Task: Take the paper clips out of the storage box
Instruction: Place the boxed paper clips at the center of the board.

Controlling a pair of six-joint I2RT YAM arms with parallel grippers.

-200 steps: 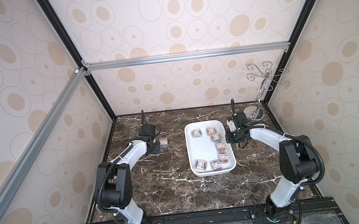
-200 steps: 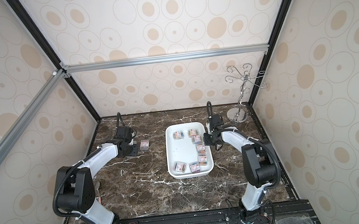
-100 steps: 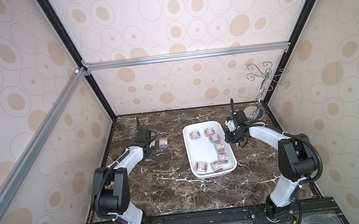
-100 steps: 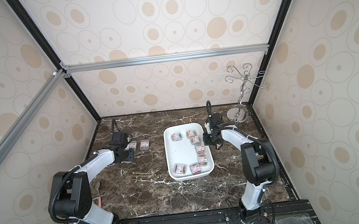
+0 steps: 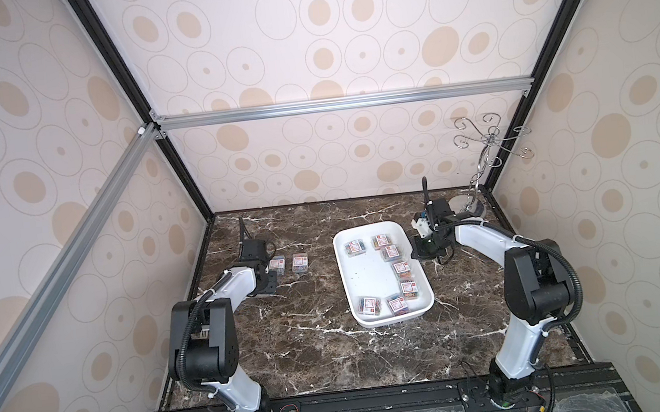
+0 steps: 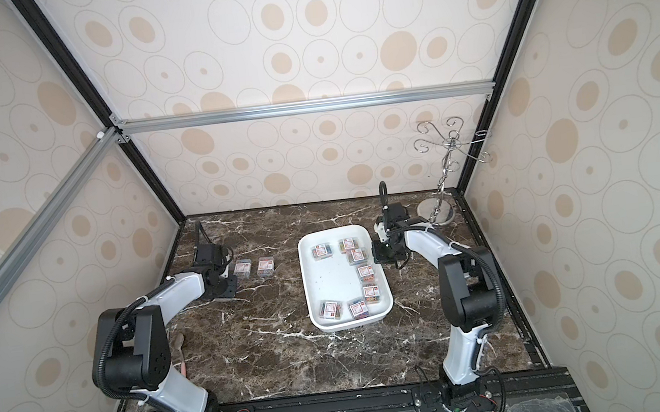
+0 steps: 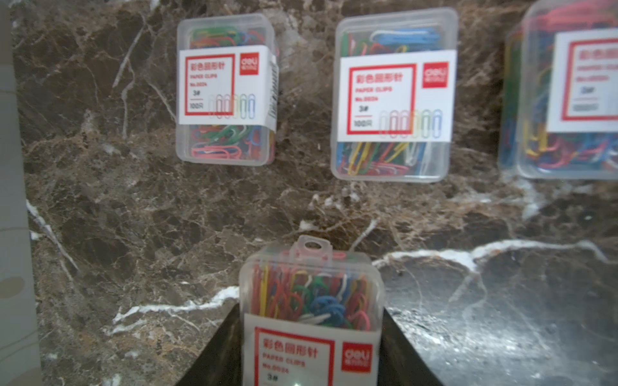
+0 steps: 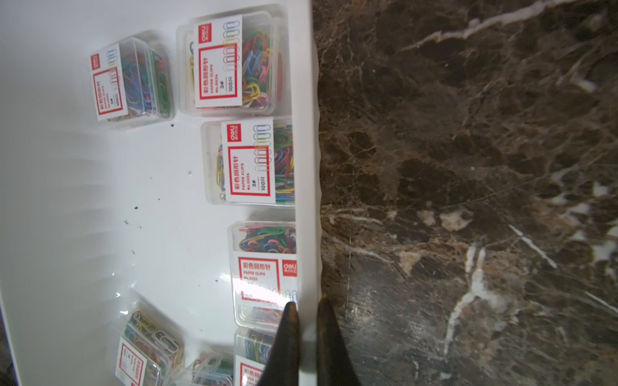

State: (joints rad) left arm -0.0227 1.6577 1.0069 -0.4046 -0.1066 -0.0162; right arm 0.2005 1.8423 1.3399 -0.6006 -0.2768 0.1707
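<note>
Seven boxes of paper clips [image 5: 391,253] sit in the storage box [image 5: 369,278], most of them along its right wall and near end. Three more boxes [image 7: 394,97] lie in a row, labels up, on the bench [image 5: 326,341], well to the left of the storage box. The left gripper [image 7: 311,361] is clamped on a further box beside that row, probably to set it down in line. The right gripper [image 8: 307,317] pinches the storage box's right rim near the middle of its length, seemingly to keep it from sliding while boxes come out.
</note>
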